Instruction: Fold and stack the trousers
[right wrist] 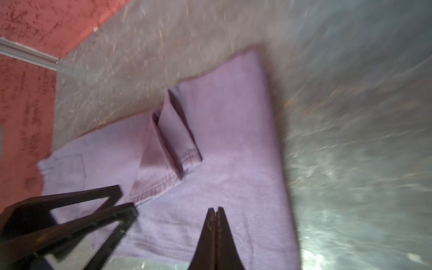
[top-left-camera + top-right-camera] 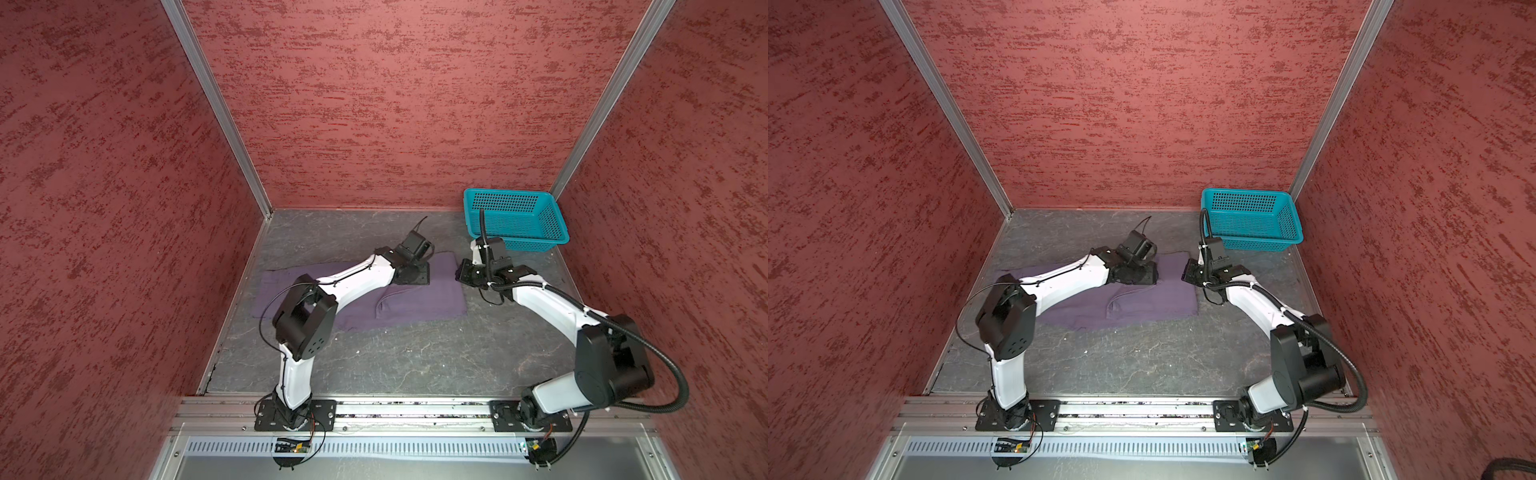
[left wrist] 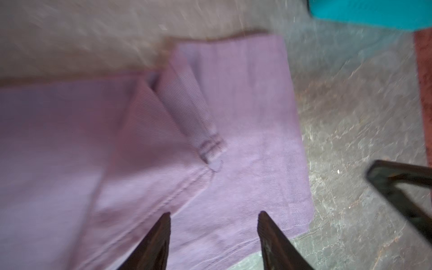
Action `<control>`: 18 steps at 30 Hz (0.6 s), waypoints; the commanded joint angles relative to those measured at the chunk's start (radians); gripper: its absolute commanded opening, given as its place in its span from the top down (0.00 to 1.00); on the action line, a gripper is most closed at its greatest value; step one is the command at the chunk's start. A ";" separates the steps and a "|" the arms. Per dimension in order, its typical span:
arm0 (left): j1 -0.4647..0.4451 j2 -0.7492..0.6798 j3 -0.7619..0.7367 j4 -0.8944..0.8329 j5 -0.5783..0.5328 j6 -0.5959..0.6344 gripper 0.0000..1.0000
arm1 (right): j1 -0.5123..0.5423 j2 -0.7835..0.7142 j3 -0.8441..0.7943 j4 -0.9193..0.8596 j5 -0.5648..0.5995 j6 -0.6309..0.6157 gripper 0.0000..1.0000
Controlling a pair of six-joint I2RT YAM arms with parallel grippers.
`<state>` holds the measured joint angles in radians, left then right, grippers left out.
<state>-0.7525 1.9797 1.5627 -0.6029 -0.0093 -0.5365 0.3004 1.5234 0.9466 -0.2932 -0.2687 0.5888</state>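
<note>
Left arm and right arm: glossy white link shells, matte black joint housings. Left elbow housing — a cluster of small round holes. Thin black cable loops off the left arm; thick corrugated black conduit runs along the right. Black base plates, screw-fixed. Left gripper: dark wedge-shaped fingers.

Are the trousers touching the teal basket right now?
Apart. The left wrist view shows a strip of bare grey table between the trousers and the basket.
</note>
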 commanded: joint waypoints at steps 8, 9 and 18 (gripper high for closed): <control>-0.063 0.239 0.288 -0.172 -0.016 0.055 0.40 | -0.049 0.135 -0.102 0.164 -0.242 0.069 1.00; -0.065 0.275 0.331 -0.210 -0.037 0.063 0.40 | -0.052 0.143 -0.109 0.170 -0.248 0.072 1.00; -0.068 0.461 0.533 -0.411 -0.190 0.114 0.43 | -0.091 0.201 -0.133 0.120 -0.183 0.072 1.00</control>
<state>-0.8211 2.4042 2.0472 -0.9047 -0.1143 -0.4633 0.2264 1.7065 0.8272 -0.1757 -0.4679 0.6514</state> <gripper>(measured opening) 0.571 0.042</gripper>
